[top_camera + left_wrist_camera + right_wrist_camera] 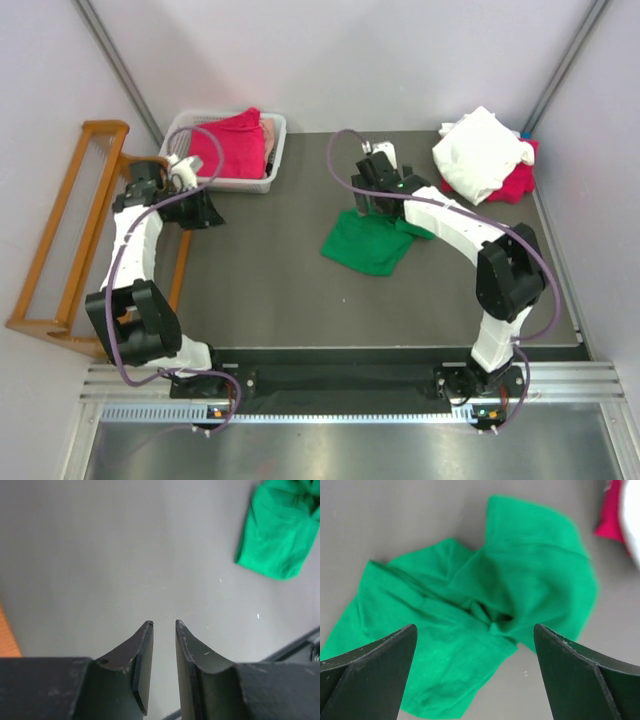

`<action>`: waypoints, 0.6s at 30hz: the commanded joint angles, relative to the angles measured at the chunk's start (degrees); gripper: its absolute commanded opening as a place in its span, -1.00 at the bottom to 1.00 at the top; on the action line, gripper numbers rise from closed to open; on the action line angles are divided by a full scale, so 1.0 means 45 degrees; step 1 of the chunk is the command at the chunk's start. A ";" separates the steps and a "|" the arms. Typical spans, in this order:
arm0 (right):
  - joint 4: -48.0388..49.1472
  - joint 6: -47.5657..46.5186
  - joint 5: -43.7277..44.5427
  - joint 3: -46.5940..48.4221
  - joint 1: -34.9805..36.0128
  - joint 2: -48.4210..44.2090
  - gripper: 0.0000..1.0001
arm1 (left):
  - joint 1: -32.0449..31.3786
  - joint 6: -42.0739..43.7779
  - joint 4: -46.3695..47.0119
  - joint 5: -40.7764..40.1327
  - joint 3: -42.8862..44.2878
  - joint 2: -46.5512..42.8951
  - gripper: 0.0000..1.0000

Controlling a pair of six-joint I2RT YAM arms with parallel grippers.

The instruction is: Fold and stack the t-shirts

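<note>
Two are stacked far right: white t-shirt (480, 150) on crimson t-shirt (515, 186) — a red t-shirt (235, 145) waits in the basket (276, 150). Our right gripper (475, 630) hangs wide and empty over the crumpled green t-shirt (368, 243) mid-table; our left gripper (164, 624), barely parted, holds nothing. We judge half remains.

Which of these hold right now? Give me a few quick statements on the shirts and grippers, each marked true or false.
1. The right gripper is clamped on the green t-shirt. False: its jaws stand wide open above the shirt, which lies crumpled on the table.
2. The white t-shirt lies on top of a red t-shirt at the far right. True.
3. The basket is empty. False: a crimson t-shirt lies in it.
4. The left gripper holds nothing. True: only a narrow, bare gap shows between its fingers.
</note>
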 commanded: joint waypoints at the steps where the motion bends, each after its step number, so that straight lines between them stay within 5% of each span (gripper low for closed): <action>1: 0.0555 0.0249 -0.0551 -0.0235 -0.0015 0.0499 0.99 | -0.2972 0.0947 -0.1392 -0.0990 0.1319 0.0004 -0.41; 3: 0.0712 0.0230 -0.0491 -0.0138 -0.0094 0.0422 1.00 | -0.5319 0.0754 -0.1141 -0.2576 0.1360 0.0003 -0.41; 12: 0.0342 -0.0376 0.0388 0.1796 -0.0933 0.0578 0.99 | -0.9344 0.0577 -0.1627 -0.3904 0.4364 0.4020 -0.44; 18: 0.0381 0.0110 -0.0295 0.1426 -0.1890 -0.0377 0.99 | -1.0149 0.0186 -0.1742 -0.3694 0.6683 0.7668 -0.45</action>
